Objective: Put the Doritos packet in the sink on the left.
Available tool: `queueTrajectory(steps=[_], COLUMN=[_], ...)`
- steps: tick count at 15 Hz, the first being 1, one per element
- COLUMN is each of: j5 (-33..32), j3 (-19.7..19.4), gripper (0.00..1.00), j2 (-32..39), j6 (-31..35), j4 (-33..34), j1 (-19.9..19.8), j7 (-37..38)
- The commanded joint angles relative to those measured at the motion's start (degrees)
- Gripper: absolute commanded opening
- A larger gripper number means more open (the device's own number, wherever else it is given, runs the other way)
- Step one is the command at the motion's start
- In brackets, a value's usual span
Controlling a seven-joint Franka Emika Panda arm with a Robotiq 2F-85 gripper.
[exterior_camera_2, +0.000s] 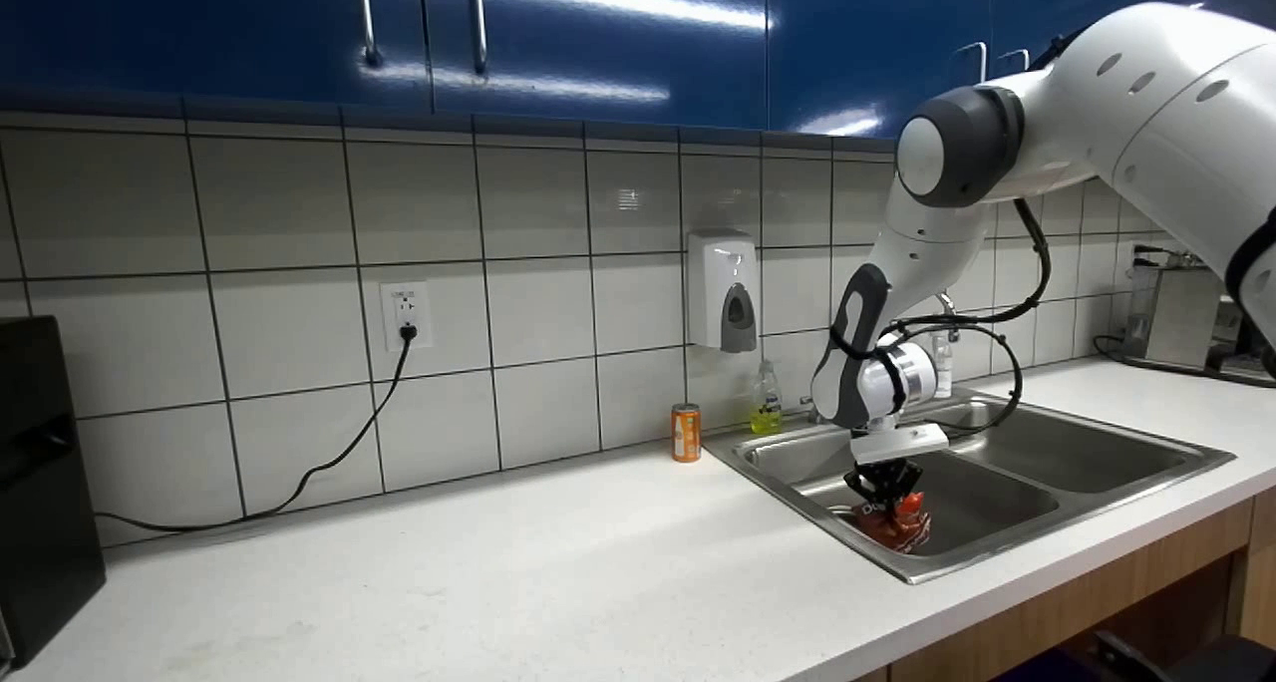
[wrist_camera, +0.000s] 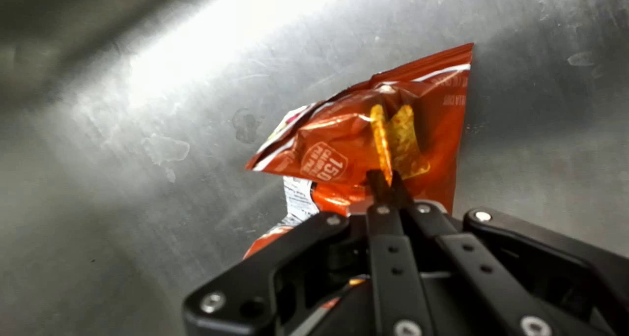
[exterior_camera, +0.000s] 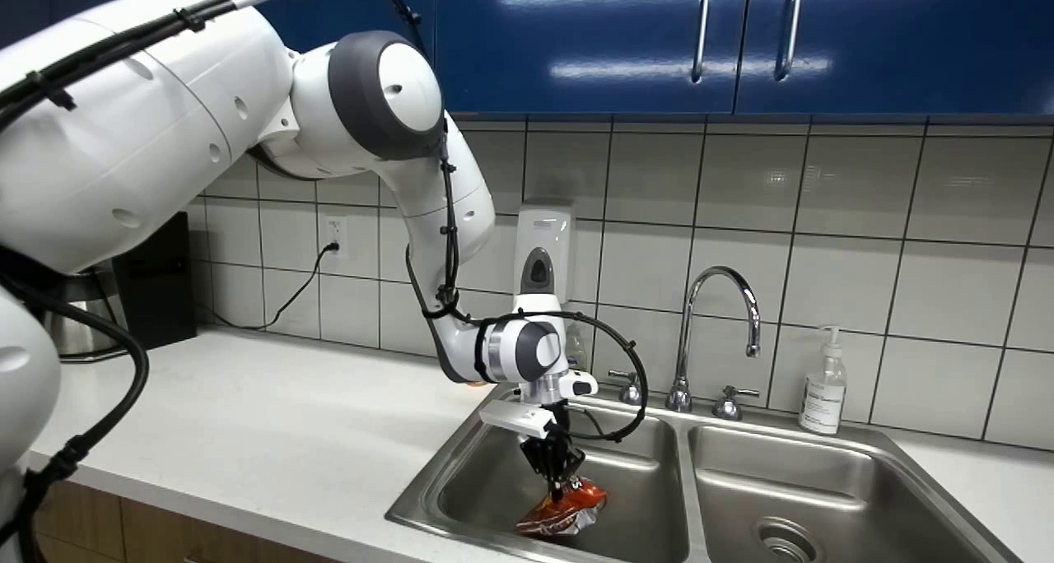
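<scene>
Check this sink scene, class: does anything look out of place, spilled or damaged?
The Doritos packet looks odd: food packaging inside a sink basin, creased where the claw pinches it. No spilled contents or tears are visible.

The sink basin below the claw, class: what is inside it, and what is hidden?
Inside the sink basin is a red Doritos packet, pinched by the claw. The Doritos packet and claw hide part of the basin, so anything beneath cannot be seen.

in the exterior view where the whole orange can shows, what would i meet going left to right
Black appliance, wall outlet, orange can, bottle of yellow-green liquid, Doritos packet, silver appliance.
</scene>
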Motion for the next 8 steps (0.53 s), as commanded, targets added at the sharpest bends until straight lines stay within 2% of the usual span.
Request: queueTrajectory(steps=[1, 8], j5=[1.02, 0.83], j3=[-0.87, -1.27], gripper=[0.0, 0.0], j2=[1.51, 2.56], j6=[-2.44, -2.34], j4=[2.76, 3.8], j1=[0.87, 1.05], j7=[0.87, 1.14])
